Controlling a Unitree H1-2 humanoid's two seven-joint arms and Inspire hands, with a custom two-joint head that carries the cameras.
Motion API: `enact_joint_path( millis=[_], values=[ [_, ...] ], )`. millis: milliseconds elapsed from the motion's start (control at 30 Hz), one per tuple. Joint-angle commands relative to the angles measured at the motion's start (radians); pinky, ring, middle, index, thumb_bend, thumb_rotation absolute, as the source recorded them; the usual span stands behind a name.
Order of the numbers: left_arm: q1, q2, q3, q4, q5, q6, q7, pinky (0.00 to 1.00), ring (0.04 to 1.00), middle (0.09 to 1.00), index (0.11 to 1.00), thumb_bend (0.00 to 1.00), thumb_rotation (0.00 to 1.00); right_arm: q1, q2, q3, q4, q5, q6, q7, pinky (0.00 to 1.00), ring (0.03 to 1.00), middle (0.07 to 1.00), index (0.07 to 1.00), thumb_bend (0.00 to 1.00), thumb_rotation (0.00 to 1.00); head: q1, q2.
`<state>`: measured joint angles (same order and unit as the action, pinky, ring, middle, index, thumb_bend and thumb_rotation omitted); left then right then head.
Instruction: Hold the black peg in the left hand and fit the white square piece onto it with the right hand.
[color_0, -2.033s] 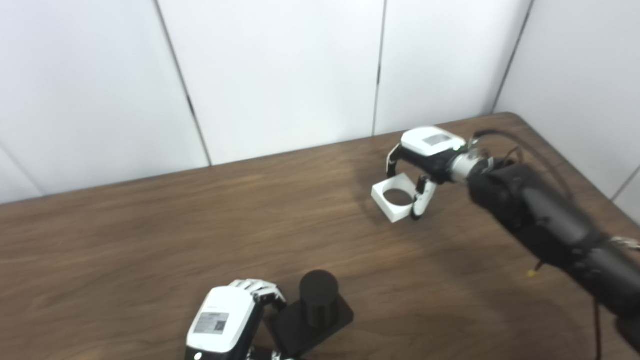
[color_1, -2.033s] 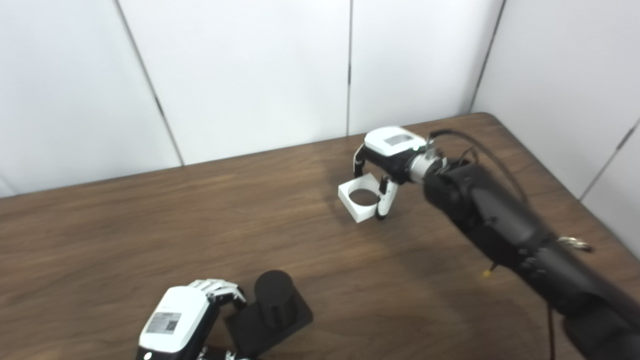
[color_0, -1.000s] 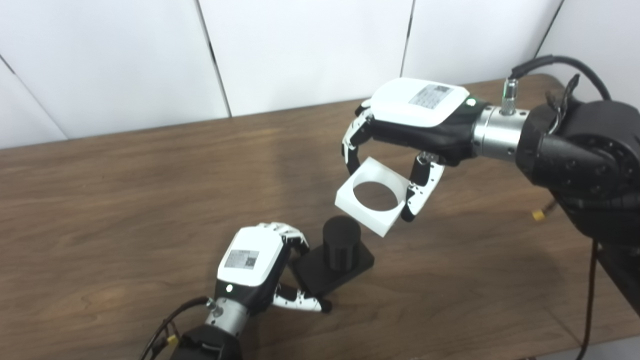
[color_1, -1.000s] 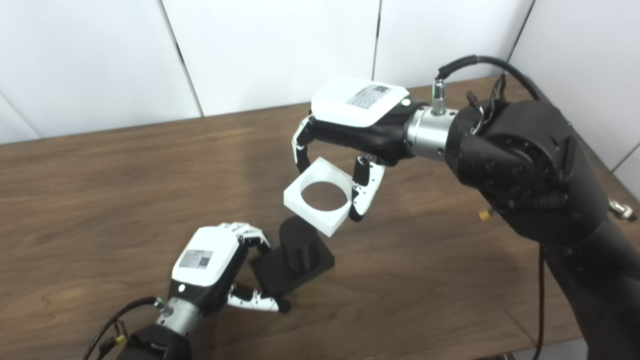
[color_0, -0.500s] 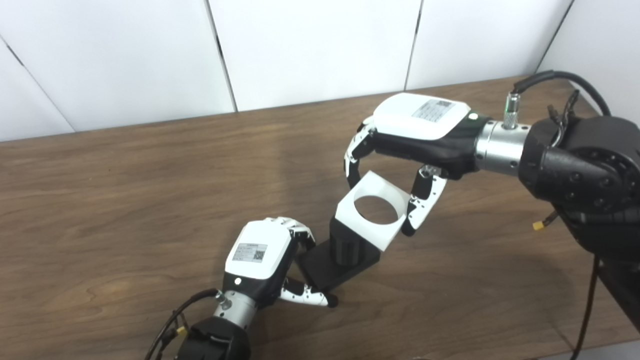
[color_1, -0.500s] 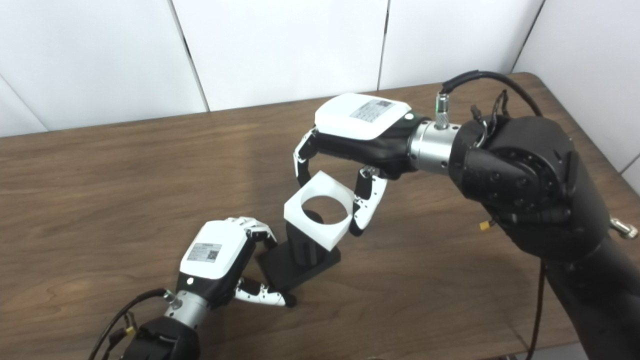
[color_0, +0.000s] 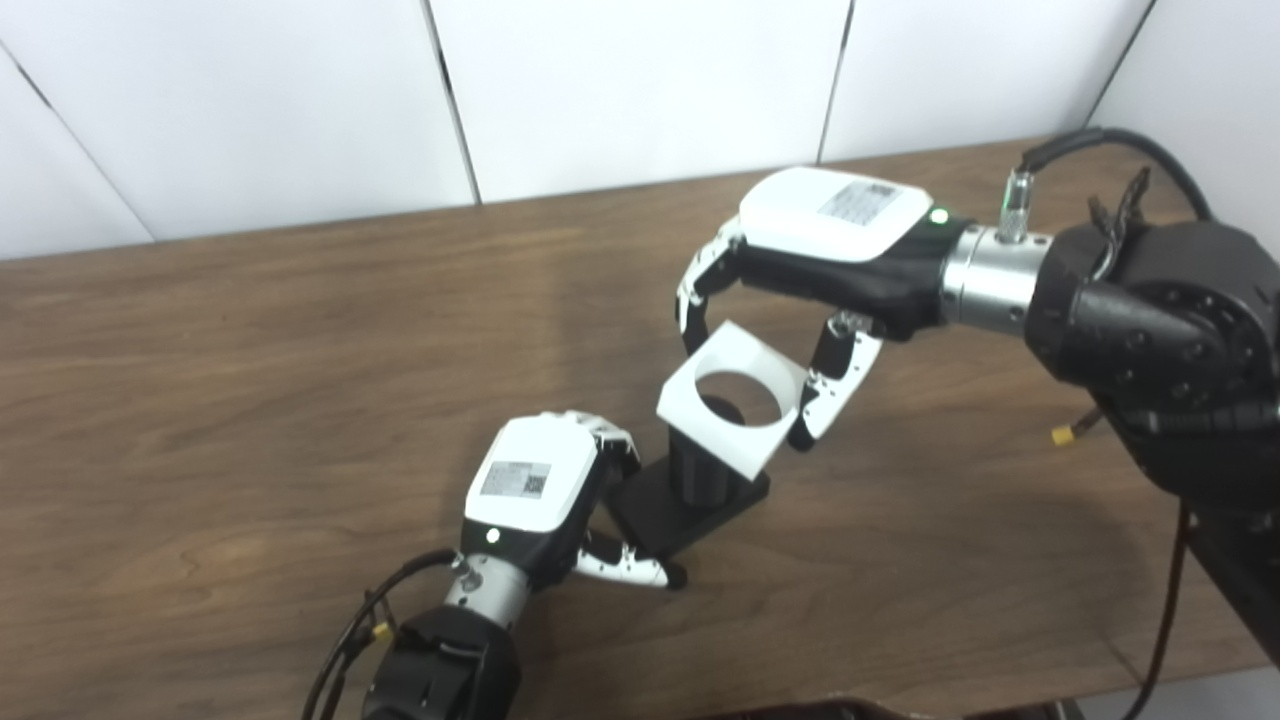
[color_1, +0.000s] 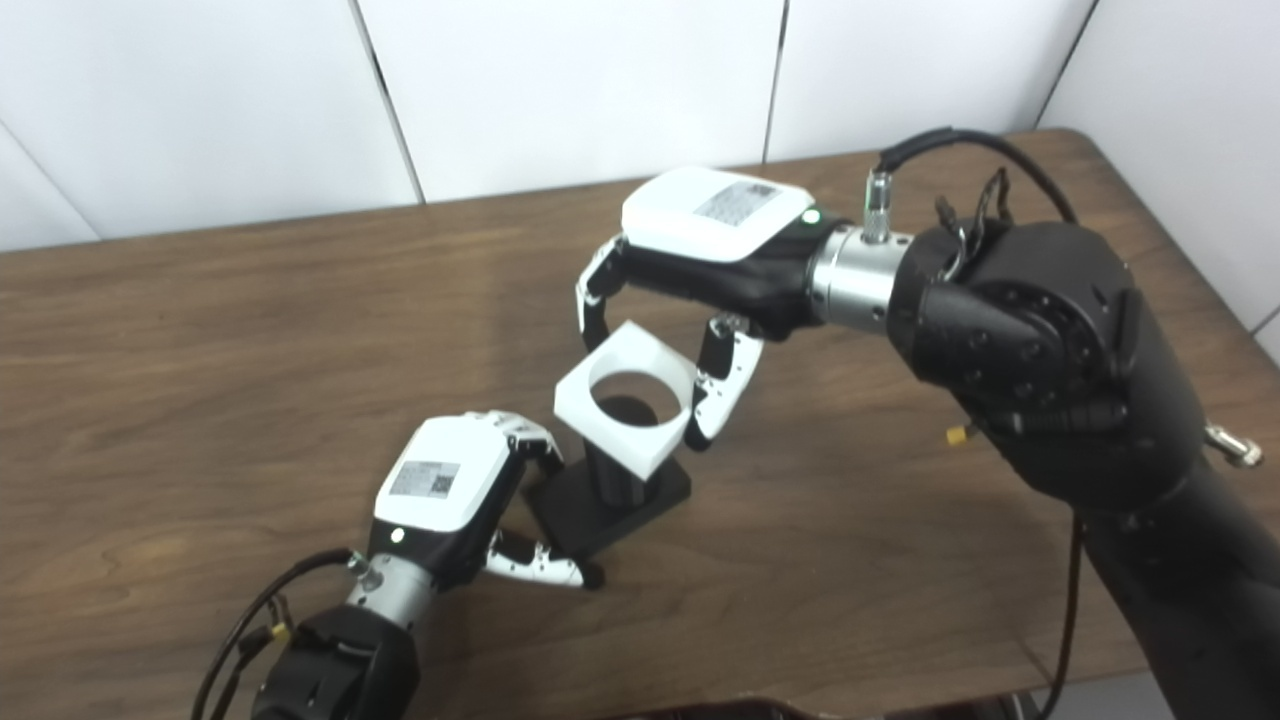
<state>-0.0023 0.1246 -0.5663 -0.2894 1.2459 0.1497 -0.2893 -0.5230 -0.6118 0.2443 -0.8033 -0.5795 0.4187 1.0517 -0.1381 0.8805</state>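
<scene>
The black peg (color_0: 700, 475) is a short cylinder on a flat square black base (color_0: 655, 515), near the table's front middle. My left hand (color_0: 545, 495) is shut on the base's left edge, fingers over it and thumb along the base's near side. The white square piece (color_0: 733, 397), with a round hole through it, hangs tilted just above the peg, whose top shows through the hole. My right hand (color_0: 800, 290) holds the piece from above, fingers on its far edge and thumb on its right edge. In the right eye view the piece (color_1: 625, 398) likewise covers the peg (color_1: 612, 482).
The brown wooden table (color_0: 250, 340) runs to white wall panels at the back. Its right edge and rounded far corner lie behind my right forearm (color_0: 1150, 330). A small yellow-tipped cable end (color_0: 1062, 436) hangs by that arm.
The camera has shifted. My right hand carried the white piece from the far right of the table toward the peg and now holds it over the peg's top. The left hand keeps its hold on the base.
</scene>
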Motion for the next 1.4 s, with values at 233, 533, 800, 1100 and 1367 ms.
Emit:
enact_joint_path(
  millis=[233, 533, 800, 1100, 1367],
  values=[
    [0.010, -0.019, -0.031, 0.025, 0.038, 0.010, -0.071, 0.77, 0.787, 0.732, 0.490, 0.51, 0.06, -0.017, 0.012, 0.014, 0.016, -0.024, -0.053, -0.055, 0.81, 0.763, 0.723, 0.482, 0.52, 0.14, 0.005, 0.005],
    [0.010, -0.029, -0.031, 0.021, 0.038, 0.013, -0.085, 0.78, 0.788, 0.733, 0.491, 0.51, 0.06, 0.002, 0.030, 0.037, 0.044, -0.054, -0.095, -0.074, 0.79, 0.758, 0.719, 0.483, 0.52, 0.14, 0.011, 0.009],
    [0.008, -0.031, -0.034, 0.021, 0.045, 0.019, -0.093, 0.78, 0.788, 0.735, 0.491, 0.51, 0.06, 0.030, 0.051, 0.050, 0.059, -0.062, -0.104, -0.077, 0.77, 0.754, 0.720, 0.483, 0.52, 0.14, 0.014, 0.009],
    [0.004, -0.028, -0.034, 0.023, 0.036, 0.021, -0.089, 0.78, 0.784, 0.733, 0.491, 0.51, 0.06, 0.049, 0.065, 0.056, 0.079, -0.088, -0.146, -0.090, 0.75, 0.747, 0.717, 0.483, 0.52, 0.13, 0.005, 0.008],
    [0.000, -0.026, -0.037, 0.030, 0.040, 0.021, -0.085, 0.77, 0.785, 0.733, 0.491, 0.51, 0.06, 0.049, 0.075, 0.050, 0.085, -0.093, -0.161, -0.084, 0.73, 0.758, 0.718, 0.483, 0.52, 0.13, 0.004, 0.006]
  ],
)
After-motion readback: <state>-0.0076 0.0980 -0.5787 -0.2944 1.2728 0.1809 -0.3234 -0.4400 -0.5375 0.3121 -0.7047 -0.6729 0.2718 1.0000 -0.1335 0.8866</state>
